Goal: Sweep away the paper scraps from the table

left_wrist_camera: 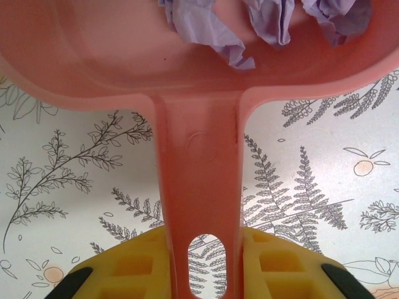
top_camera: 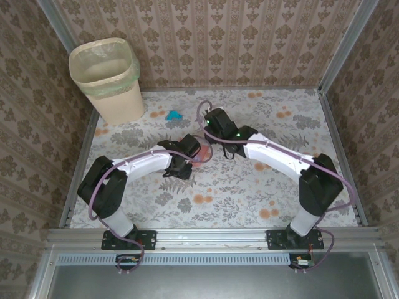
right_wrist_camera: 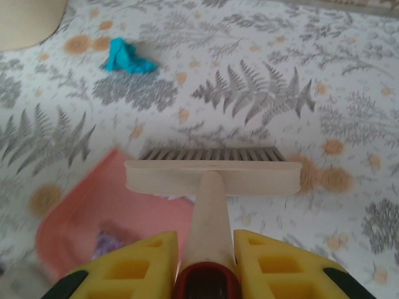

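My left gripper (left_wrist_camera: 202,265) is shut on the handle of a pink dustpan (left_wrist_camera: 199,180), and several pale lilac paper scraps (left_wrist_camera: 212,31) lie in its pan. From above, the dustpan (top_camera: 201,153) sits mid-table between both grippers. My right gripper (right_wrist_camera: 206,261) is shut on the cream handle of a brush (right_wrist_camera: 212,177). Its head hangs just past the pan's open edge (right_wrist_camera: 112,199). A teal scrap (right_wrist_camera: 128,59) lies on the cloth beyond the brush, and this teal scrap (top_camera: 174,115) is near the bin.
A cream waste bin (top_camera: 107,78) with a pale liner stands at the table's back left corner. Aluminium rails (top_camera: 340,156) edge the white flower-printed cloth (top_camera: 280,124). Brown patterned walls close in the back and sides.
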You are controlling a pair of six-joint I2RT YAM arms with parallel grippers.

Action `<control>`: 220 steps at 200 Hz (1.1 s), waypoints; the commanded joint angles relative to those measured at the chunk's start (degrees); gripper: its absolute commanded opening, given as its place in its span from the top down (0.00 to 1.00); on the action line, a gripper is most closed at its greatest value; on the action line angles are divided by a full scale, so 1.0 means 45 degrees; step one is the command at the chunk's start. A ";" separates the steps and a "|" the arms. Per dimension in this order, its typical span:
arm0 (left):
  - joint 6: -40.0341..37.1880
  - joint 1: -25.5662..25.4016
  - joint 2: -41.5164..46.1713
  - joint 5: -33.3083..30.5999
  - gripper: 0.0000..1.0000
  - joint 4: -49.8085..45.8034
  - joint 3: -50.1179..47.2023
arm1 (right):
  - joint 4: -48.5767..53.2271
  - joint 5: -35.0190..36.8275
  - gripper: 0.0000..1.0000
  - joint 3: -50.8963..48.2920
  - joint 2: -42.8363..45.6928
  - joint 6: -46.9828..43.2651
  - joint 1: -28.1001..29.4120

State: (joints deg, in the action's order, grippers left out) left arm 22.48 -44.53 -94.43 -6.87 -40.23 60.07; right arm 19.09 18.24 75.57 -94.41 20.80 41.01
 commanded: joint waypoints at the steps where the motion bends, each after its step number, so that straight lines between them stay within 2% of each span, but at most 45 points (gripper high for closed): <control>1: 0.0145 0.0099 0.0011 0.0105 1.00 0.0131 -0.0145 | 0.0794 -0.0686 1.00 -0.0733 0.1374 0.0936 0.0158; 35: 0.0160 0.0114 -0.0038 0.0128 1.00 0.0151 -0.0141 | 0.1087 -0.1717 1.00 -0.1471 0.2894 0.1983 0.0163; 63: 0.0142 0.0112 0.0052 0.0298 1.00 0.0228 -0.0181 | 0.1446 -0.0692 1.00 -0.1948 0.4342 0.3184 -0.0114; 124: 0.0046 -0.0062 0.0220 0.0337 1.00 0.0392 -0.0188 | 0.0819 -0.0782 1.00 -0.3990 0.6755 0.4876 -0.2333; 173: -0.0093 -0.0458 0.0425 -0.0152 1.00 0.0417 -0.0120 | 0.0352 0.0455 1.00 -0.6616 0.9886 0.3576 -0.2923; 220: 0.0067 -0.0467 0.0738 0.0198 1.00 0.0421 0.0016 | -0.1554 0.0418 1.00 -0.9796 1.2956 0.2534 -0.2934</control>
State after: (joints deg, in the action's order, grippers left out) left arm 22.46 -46.52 -93.23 -6.22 -38.22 59.99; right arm 19.66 18.41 36.38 -40.51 35.77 28.10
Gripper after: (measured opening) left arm 0.247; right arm 0.271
